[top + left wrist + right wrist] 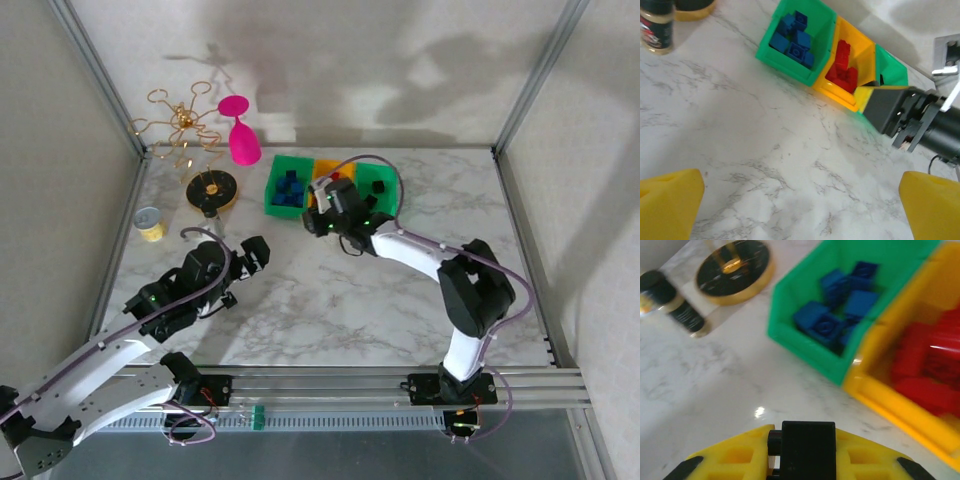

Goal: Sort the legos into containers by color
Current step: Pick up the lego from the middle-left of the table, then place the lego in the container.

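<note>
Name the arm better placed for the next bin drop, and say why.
Right. The right gripper has its jaws shut on a black brick close to the bins; the left gripper, jaws open and empty, sits farther away over bare marble.

My right wrist view blurs the red bricks [927,372], cut off at right. From above, the right gripper [328,190] covers the yellow bin's [327,166] front.
</note>
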### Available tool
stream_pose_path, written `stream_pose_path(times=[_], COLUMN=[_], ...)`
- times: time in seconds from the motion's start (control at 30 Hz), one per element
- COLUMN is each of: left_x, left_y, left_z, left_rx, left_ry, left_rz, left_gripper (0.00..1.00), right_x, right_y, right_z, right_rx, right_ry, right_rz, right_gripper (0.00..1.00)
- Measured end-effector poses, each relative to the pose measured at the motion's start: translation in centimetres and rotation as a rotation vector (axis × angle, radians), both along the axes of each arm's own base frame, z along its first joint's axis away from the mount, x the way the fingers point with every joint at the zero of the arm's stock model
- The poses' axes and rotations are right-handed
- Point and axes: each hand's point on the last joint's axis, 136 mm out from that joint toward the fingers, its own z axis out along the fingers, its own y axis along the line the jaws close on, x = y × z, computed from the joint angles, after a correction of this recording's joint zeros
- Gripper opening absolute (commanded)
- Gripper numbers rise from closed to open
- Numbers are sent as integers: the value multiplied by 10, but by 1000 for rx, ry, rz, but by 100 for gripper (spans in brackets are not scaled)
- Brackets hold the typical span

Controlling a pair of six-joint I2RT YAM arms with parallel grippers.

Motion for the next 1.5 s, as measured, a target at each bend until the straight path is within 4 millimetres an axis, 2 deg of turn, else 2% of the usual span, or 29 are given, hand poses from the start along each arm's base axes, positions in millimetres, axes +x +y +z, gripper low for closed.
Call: stream_pose_path(times=[0.17, 0.37, 0.57, 0.63, 0.8, 0.93, 1.13, 1.3, 1.4, 1.5], left_x=[11, 22, 28, 29, 30, 31, 31, 30, 28, 25], left_y=[-21, -41, -50, -52, -54, -54, -54, -52, -49, -44], left_z=[-5, -13, -16, -17, -15, -13, -12, -6, -1, 2], left_rx=[-9, -16, -26, -27, -22, -19, -13, -16, -20, -18], left_ry=[3, 15, 14, 16, 15, 10, 5, -10, -22, -26], left_rz=[-57, -106, -124, -127, -134, -137, -141, -137, -130, -123], left_gripper=[100, 100, 100, 100, 100, 100, 100, 100, 100, 100], right_x=[35, 69, 103, 113, 132, 133, 130, 107, 86, 63], right_y=[-60, -124, -153, -158, -162, -160, -158, -146, -127, -101], right_z=[5, -9, -43, -51, -57, -54, -46, -21, -7, -3], right_rx=[-4, -36, -97, -112, -124, -118, -106, -87, -71, -56], right_ry=[7, 26, 73, 85, 87, 81, 74, 43, 26, 24], right_rz=[-191, -376, -470, -490, -510, -508, -497, -463, -412, -342], right_gripper=[17, 17, 18, 27, 41, 46, 49, 50, 52, 54])
